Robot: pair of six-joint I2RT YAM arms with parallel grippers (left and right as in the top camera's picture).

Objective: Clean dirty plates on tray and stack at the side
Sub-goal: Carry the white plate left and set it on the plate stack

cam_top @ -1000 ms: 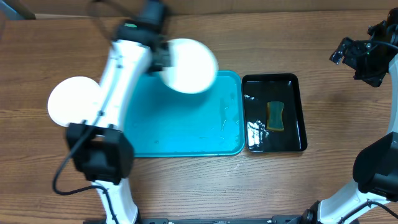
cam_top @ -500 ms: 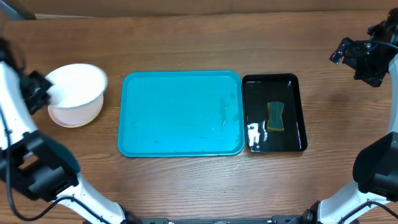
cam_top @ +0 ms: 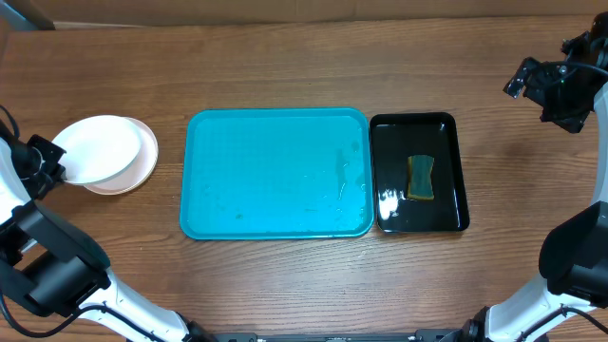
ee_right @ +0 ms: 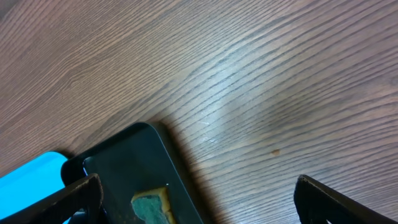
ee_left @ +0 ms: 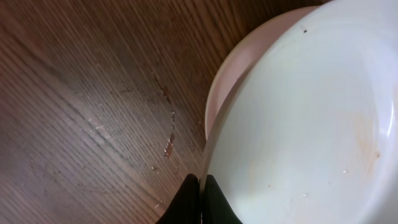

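Brown wood-grain table (cam_top: 285, 66), soft glare, few scuffs at left.

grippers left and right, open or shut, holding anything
left gripper: shut on the rim of the top plate
right gripper: open, holding nothing

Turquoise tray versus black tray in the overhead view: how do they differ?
The large turquoise-blue rectangular plastic tray is much wider than the narrow black rectangular tray. The turquoise tray carries only faint wet streaks; the black tray holds a greenish sponge. Both are rimmed, round-cornered and lie side by side on the wooden table.
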